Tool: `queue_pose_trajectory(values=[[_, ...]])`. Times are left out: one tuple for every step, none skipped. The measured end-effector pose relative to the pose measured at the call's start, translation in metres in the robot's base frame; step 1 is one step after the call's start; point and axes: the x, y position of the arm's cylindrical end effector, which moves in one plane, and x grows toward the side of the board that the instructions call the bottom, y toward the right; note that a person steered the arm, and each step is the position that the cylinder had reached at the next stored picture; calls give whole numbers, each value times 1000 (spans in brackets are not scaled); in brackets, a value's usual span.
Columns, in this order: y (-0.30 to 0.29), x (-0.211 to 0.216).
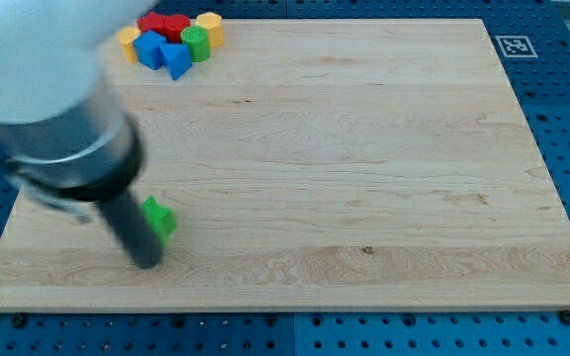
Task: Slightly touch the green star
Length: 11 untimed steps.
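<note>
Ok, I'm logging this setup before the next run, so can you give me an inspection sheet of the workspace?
Surface: wooden board, bare over most of its area.
Job's things: green star near the view's lower left, partly hidden by the rod.
Clutter: cluster at the view's top left: red blocks, yellow blocks, blue blocks, a green block.
End effector: my tip sits right beside the green star, on its left; contact cannot be confirmed.
Cables: nothing seen.
Surroundings: blue perforated base; a printed marker off the board's top right corner.
</note>
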Motion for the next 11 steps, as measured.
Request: queue_pose_trajectory(values=[[68,-64],[87,-67],[87,-22],[87,-6],[87,43],[87,46],[85,46],[39,46],[13,32],[25,-35],[63,-74]])
